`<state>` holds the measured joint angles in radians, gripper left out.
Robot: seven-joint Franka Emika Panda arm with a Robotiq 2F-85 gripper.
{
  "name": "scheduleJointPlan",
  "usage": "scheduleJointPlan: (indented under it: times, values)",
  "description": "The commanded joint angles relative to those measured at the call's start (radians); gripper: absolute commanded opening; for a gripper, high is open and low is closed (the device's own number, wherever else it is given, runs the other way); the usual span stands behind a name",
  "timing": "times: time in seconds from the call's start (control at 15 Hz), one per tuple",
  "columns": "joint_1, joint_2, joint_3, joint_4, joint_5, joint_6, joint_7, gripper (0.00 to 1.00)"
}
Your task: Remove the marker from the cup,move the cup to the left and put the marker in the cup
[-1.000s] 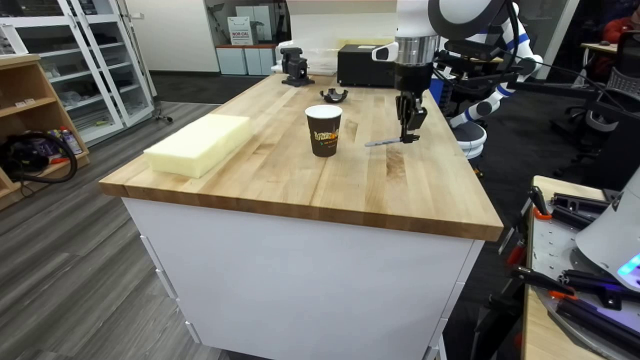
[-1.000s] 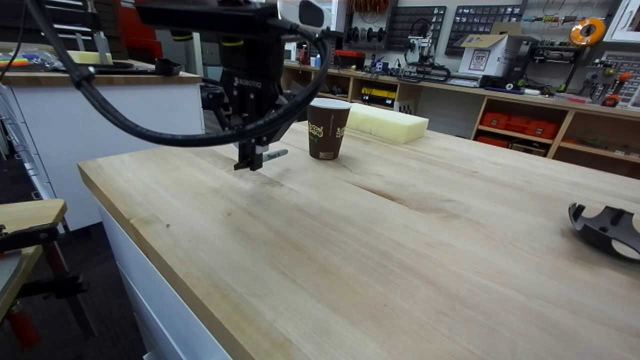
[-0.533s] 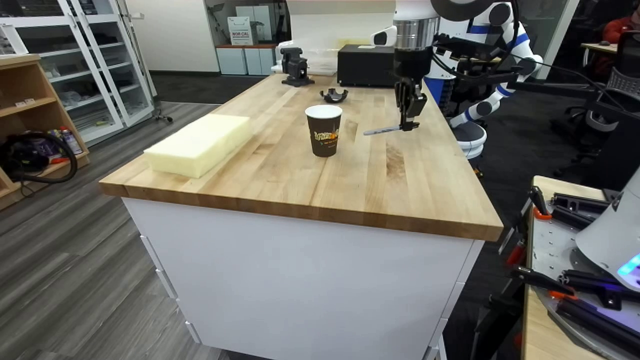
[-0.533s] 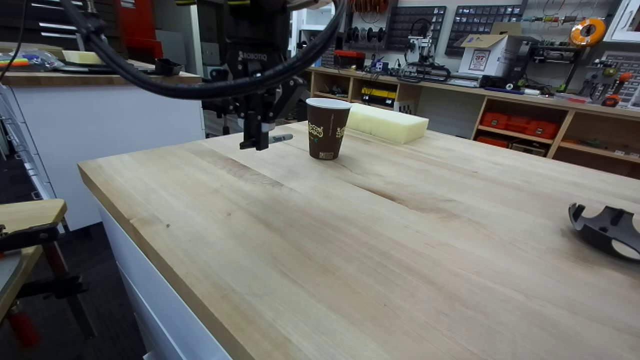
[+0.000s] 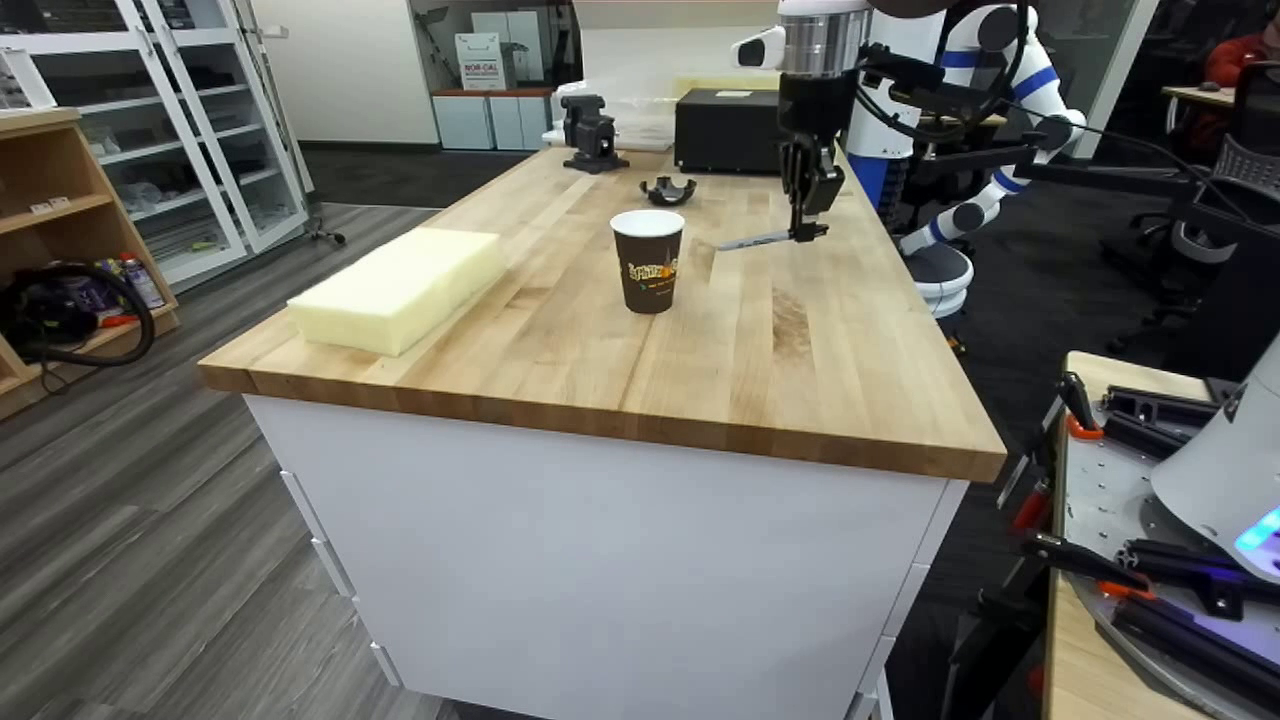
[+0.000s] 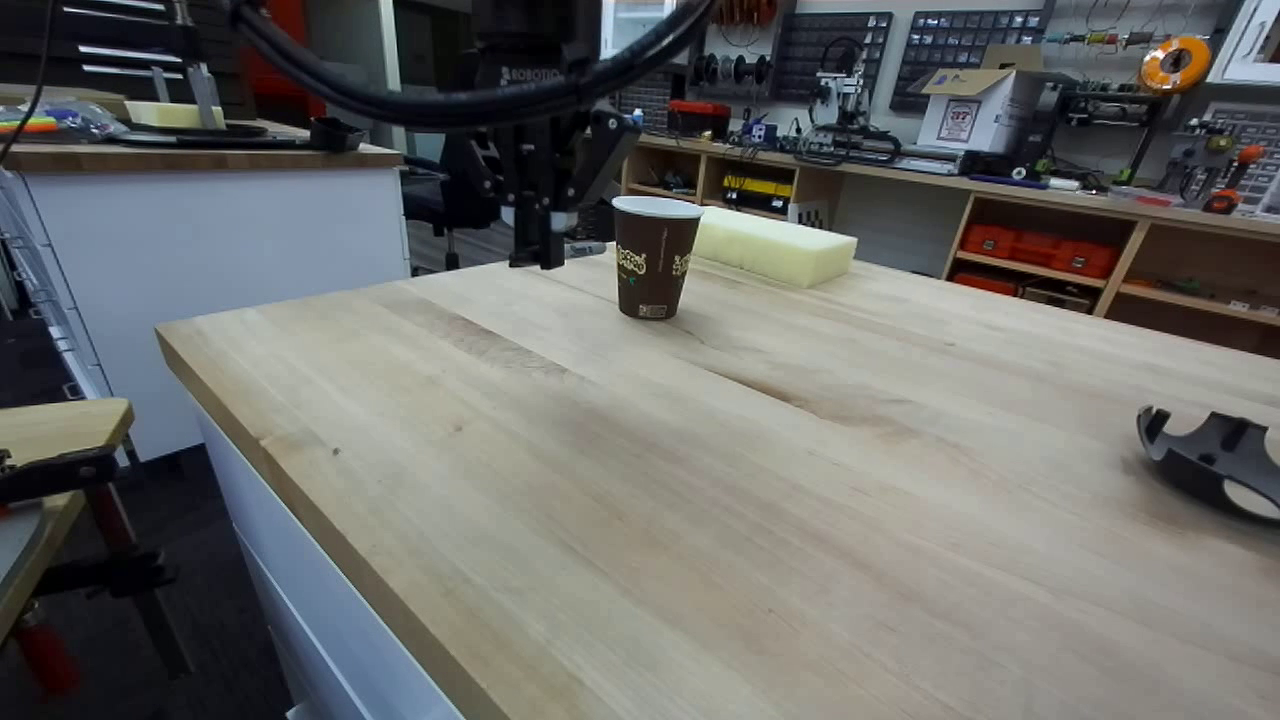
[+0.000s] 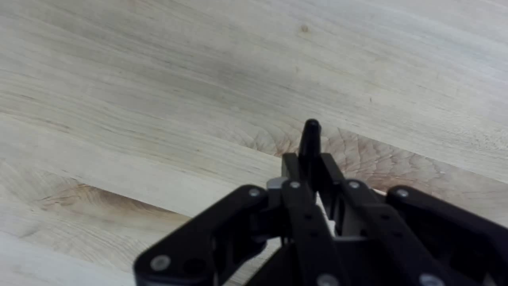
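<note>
Pinching the marker [image 5: 753, 241], the fingers [image 7: 331, 169] hold it nearly level above the surface [image 5: 560, 360], apart from the upright cup [image 5: 650, 268]. If I insert it this flat, it may hit the cup broadside and topple it.

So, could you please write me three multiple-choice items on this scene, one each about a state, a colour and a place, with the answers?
1. How does the cup stand?
A) On its side
B) Upright
C) Upside down

2. What colour is the foam block?
A) Pale yellow
B) Blue
C) Red

3. Where is the marker?
A) In the cup
B) On the foam block
C) Held in the gripper

1 B: its white top faces up, narrower base down.
2 A: both exterior views show that colour.
3 C: the wrist view shows its dark end pinched there.
</note>
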<state>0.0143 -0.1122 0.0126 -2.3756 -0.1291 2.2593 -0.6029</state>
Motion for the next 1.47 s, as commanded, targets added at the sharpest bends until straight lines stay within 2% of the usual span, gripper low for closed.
scheduleJointPlan:
  times: [0.0,0.27,1.4]
  values:
    - [0.009,-0.027,0.003,0.045,-0.040,-0.084,0.039,0.04]
    - [0.007,-0.029,0.000,0.083,-0.050,-0.125,0.028,0.04]
    - [0.017,0.040,0.003,0.205,-0.030,-0.114,-0.016,0.04]
